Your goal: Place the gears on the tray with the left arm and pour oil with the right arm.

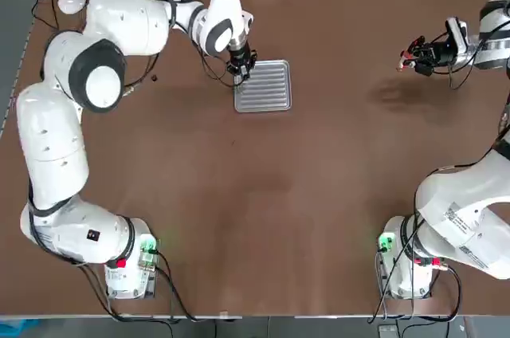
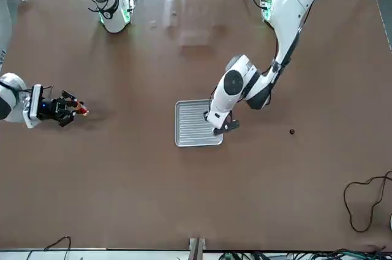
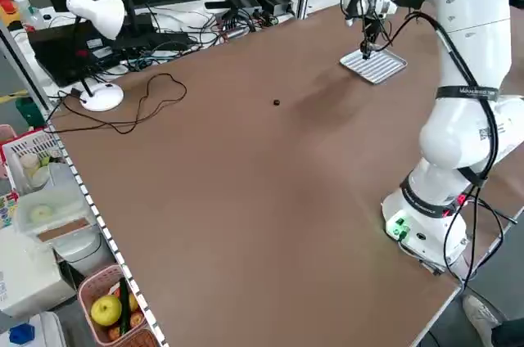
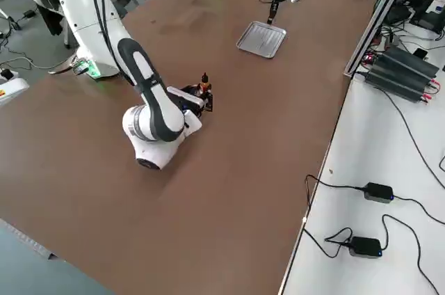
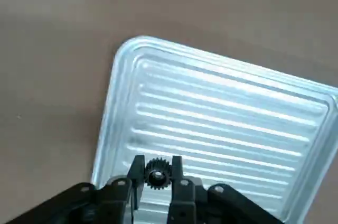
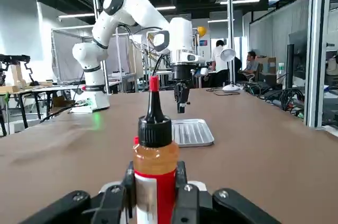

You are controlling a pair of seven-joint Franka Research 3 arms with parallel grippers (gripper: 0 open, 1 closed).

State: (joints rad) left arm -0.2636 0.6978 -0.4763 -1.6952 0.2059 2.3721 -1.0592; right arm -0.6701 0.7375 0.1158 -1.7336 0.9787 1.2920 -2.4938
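- Top view: the left gripper (image 1: 244, 76) is above the edge of the tray (image 1: 263, 86), upper centre; the right gripper (image 1: 409, 60) is at upper right.
- Front view: one gear (image 2: 292, 131) lies on the table, right of centre.
- Left wrist view: jaws closed on another gear (image 5: 158, 174), lower centre, over the tray.
- Right wrist view: jaws closed on the upright oil bottle (image 6: 156, 166), lower centre.

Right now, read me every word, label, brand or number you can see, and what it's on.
Nothing reads clearly enough to quote.
White arm at the table's right side: small dark print, too small to read.
Bottle: its red and white label shows no word I can make out.
Tray: no lettering visible.
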